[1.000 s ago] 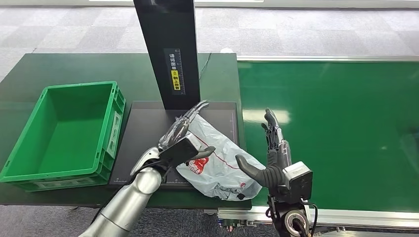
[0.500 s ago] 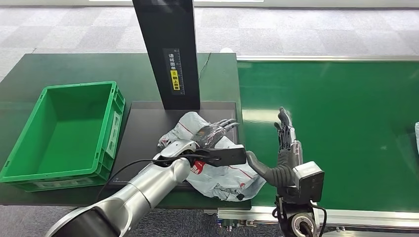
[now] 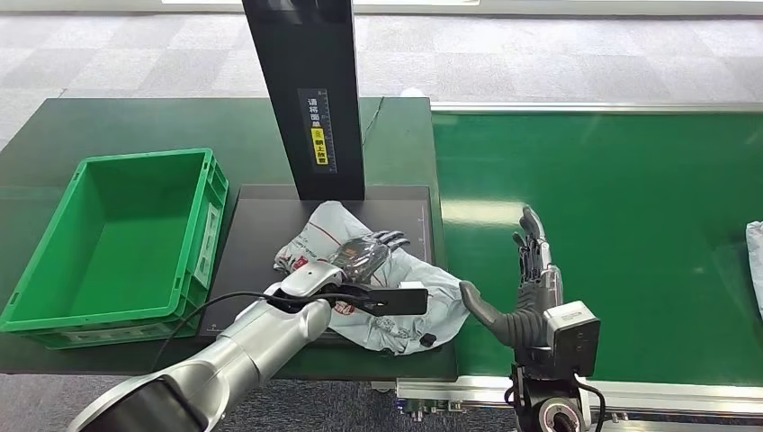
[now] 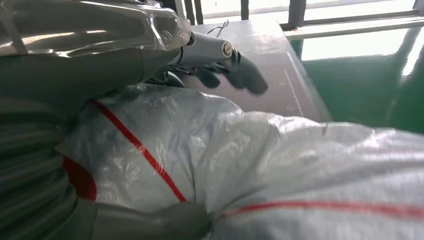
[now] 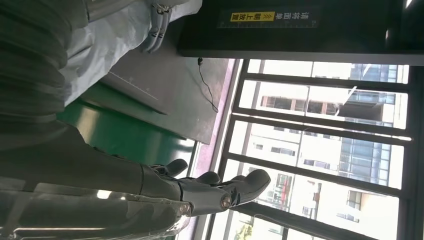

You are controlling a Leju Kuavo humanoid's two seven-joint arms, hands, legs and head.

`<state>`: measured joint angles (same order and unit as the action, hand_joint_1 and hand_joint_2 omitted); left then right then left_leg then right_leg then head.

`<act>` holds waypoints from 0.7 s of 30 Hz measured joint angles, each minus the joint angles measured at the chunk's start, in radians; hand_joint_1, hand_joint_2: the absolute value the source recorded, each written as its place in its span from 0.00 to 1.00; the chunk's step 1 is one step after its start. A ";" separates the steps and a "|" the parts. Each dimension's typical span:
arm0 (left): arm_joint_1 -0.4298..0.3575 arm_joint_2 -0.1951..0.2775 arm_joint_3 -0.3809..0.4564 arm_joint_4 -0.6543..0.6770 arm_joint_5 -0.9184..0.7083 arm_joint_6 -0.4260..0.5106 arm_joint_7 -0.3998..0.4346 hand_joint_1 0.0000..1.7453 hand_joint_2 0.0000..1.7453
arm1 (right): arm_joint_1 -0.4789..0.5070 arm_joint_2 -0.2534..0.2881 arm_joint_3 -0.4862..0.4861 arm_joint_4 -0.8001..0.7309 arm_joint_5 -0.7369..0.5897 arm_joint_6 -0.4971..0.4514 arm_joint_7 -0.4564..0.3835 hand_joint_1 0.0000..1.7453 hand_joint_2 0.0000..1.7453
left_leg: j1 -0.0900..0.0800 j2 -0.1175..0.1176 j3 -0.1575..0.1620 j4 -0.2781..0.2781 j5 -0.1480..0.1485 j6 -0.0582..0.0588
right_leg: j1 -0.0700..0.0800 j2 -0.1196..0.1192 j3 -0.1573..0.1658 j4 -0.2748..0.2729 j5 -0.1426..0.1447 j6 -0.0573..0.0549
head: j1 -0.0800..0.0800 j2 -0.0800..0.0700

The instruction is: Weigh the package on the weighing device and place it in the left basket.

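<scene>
Two hands are in view over the workstation. One crumpled white plastic package with red stripes and printing [image 3: 378,288] lies on the flat black platform of the weighing device [image 3: 256,247], toward its near right part, with one corner reaching past the platform's near edge over the counter. The device's tall black upright column [image 3: 306,99], bearing a yellow label, rises from the rear of the platform, just behind the package.

Left hand [image 3: 364,256]: resting on top of the package, dark fingers [image 4: 240,75] extended across the upper surface. In the left wrist view the thick grey thumb [image 4: 165,225] lies against the near side of the bag, with the plastic bunched between thumb and fingers. Whether this amounts to a firm hold cannot be told; the package is in contact with the platform.

Right hand [image 3: 531,288]: upright above the bright green conveyor belt [image 3: 630,225], just beside the package's right end but apart from it. Fingers straight and spread, thumb out to the side, nothing in it.

Green plastic crate serving as the left basket [image 3: 211,216]: on the dark green counter [image 3: 135,121], just beside the left edge of the platform.

Second white bag [image 3: 754,261]: at the far right edge of the belt, well apart from both hands.
</scene>
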<state>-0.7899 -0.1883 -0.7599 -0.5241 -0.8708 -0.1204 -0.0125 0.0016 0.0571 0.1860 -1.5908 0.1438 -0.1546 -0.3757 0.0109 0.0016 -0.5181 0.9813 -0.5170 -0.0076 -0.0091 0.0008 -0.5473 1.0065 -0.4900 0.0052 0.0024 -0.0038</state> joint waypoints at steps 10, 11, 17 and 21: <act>0.020 0.021 -0.011 0.000 -0.037 0.001 -0.026 1.00 1.00 | -0.002 -0.003 0.000 0.001 -0.013 -0.005 0.005 0.00 1.00 | 0.000 0.000 0.002 0.000 0.001 0.000 | 0.000 0.000 0.002 0.000 0.000 0.000 | 0.000 0.000; 0.020 0.022 -0.011 0.000 -0.039 0.000 -0.026 1.00 1.00 | -0.002 -0.003 0.000 0.001 -0.015 -0.006 0.005 0.00 1.00 | 0.000 0.000 0.002 0.000 0.001 0.000 | 0.000 0.000 0.002 0.000 0.000 0.000 | 0.000 0.000; 0.026 0.030 -0.011 0.000 -0.047 -0.005 -0.034 1.00 1.00 | -0.003 -0.008 0.000 0.006 -0.024 -0.010 0.008 0.00 1.00 | 0.000 0.000 0.002 0.000 0.001 0.000 | 0.000 0.000 0.002 0.000 0.000 0.000 | 0.000 0.000; 0.027 0.035 -0.011 0.000 -0.052 -0.003 -0.044 1.00 1.00 | -0.003 -0.009 0.000 0.008 -0.025 -0.015 0.009 0.00 1.00 | 0.000 0.000 0.002 0.000 0.001 0.000 | 0.000 0.000 0.002 0.000 0.000 0.000 | 0.000 0.000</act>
<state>-0.7634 -0.1534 -0.7710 -0.5238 -0.9226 -0.1233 -0.0565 -0.0016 0.0479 0.1862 -1.5825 0.1185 -0.1700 -0.3665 0.0110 0.0012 -0.5161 0.9810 -0.5162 -0.0077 -0.0090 0.0006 -0.5449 1.0066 -0.4898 0.0049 0.0025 -0.0038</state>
